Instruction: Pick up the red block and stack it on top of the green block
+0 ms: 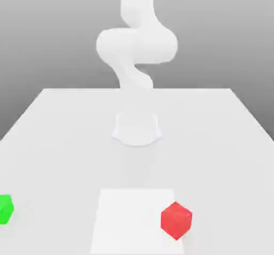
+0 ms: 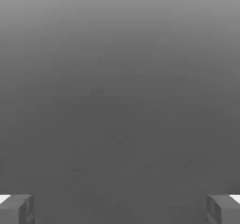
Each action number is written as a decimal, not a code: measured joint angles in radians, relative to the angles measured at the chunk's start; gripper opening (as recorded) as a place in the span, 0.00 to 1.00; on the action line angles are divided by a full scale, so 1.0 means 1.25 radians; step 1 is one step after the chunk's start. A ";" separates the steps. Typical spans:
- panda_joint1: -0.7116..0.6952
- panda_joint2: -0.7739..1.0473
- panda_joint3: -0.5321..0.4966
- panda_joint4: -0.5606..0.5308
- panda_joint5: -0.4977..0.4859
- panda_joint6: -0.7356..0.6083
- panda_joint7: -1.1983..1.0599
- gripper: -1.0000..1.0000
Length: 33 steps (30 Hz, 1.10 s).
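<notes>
Exterior view first, from its left edge across: the green block (image 1: pixel 5 209) sits at the very margin of the white table (image 1: pixel 225 141), cut off by the frame, a matte cube with flat, evenly lit faces and crisp edges. Moving toward the middle, a paler square patch (image 1: pixel 128 222) lies on the tabletop near the front edge, smooth and featureless like the surface around it. Behind it, further back on the table, stands the arm's round base (image 1: pixel 137 129), a low white disc with a soft rim. From it the arm (image 1: pixel 136 45) rises in rounded, glossy-less white segments, twisting through a bulky elbow-like joint and running up out of the frame. On the exterior view's right part of the pale square rests the red block (image 1: pixel 176 220), a cube turned so one corner faces the camera, its top face lighter than its two shaded sides. It sits well apart from the green block, and nothing touches either cube.

Hand view: the gripper (image 2: pixel 120 209) shows two grey, boxy fingertips (image 2: pixel 16 209) at opposite edges of the picture, spread as wide as they go, with nothing between them but a plain grey gradient backdrop.
</notes>
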 joint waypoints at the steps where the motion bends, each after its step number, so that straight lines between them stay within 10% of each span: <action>1: 0.010 0.032 -0.003 -0.010 -0.001 0.014 -0.018 0.50; 28: 0.136 0.817 0.009 -0.189 -0.001 0.429 -0.401 0.50; 29: 0.136 0.832 0.009 -0.187 -0.001 0.441 -0.401 0.00; 33: 0.136 0.832 0.009 -0.187 -0.002 0.440 -0.400 0.00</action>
